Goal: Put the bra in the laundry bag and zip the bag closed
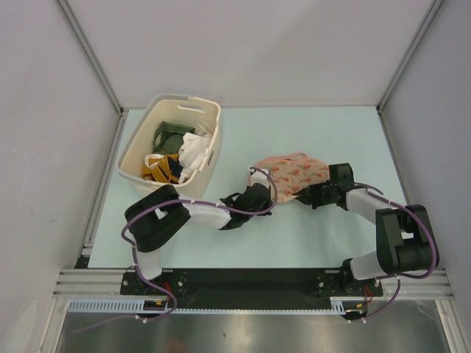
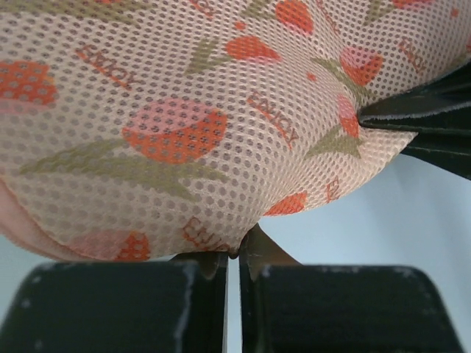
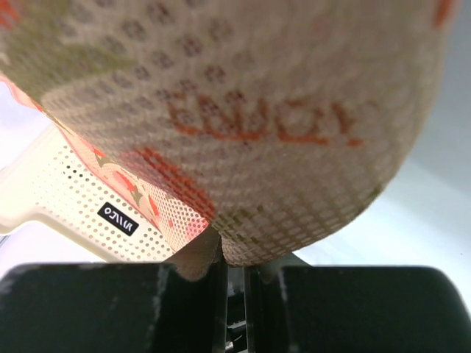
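Note:
The laundry bag [image 1: 293, 175], a pale pink mesh pouch with orange-pink print, is held between both grippers at the table's middle. My left gripper [image 1: 259, 193] is shut on the pouch's left edge; in the left wrist view the mesh [image 2: 221, 110] fills the frame above the closed jaws [image 2: 234, 254]. My right gripper [image 1: 309, 195] is shut on the pouch's front edge; its wrist view shows the mesh [image 3: 243, 110] bulging over the closed jaws [image 3: 234, 254]. The red bra is not visible in any view.
A cream plastic basket [image 1: 200, 110] with yellow, green and white clothes stands at the back left, close to the left arm. It also shows in the right wrist view [image 3: 66, 198]. Grey walls enclose the pale green table [image 1: 331, 235].

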Action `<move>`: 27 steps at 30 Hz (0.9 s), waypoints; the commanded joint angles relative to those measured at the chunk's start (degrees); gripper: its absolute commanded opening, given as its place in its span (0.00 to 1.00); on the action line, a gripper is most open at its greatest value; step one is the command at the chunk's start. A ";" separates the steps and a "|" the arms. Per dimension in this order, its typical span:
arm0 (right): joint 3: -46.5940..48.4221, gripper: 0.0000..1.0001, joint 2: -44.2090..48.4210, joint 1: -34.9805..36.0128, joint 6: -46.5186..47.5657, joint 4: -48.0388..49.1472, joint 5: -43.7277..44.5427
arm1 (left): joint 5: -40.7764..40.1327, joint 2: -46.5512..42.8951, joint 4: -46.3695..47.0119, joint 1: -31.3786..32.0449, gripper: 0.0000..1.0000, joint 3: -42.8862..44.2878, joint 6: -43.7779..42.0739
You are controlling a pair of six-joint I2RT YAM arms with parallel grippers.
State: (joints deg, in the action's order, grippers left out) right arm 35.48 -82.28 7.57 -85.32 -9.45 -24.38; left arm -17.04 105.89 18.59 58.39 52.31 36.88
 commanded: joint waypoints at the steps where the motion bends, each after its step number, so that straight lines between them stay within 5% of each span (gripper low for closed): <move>1: 0.99 0.12 -0.07 0.86 0.24 -0.83 -1.11 | -2.83 0.55 -1.53 0.06 0.00 3.14 -1.28; 7: 2.22 0.00 -1.83 -1.15 4.89 -0.65 0.12 | -0.45 0.12 -6.81 0.06 0.00 3.24 -3.22; 19: 11.16 0.00 -13.41 -12.32 25.17 -8.02 -2.51 | 2.17 -3.58 -14.64 0.06 0.00 -1.78 -9.01; 27: 24.71 0.01 -19.93 -12.67 40.04 -13.29 -1.71 | 24.12 0.53 -14.02 0.41 0.00 5.68 -8.95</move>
State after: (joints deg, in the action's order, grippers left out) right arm 51.29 -99.02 -1.52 -56.16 -24.03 -34.54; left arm -4.71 104.64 12.95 59.13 53.98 29.28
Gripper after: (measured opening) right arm 0.034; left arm 0.026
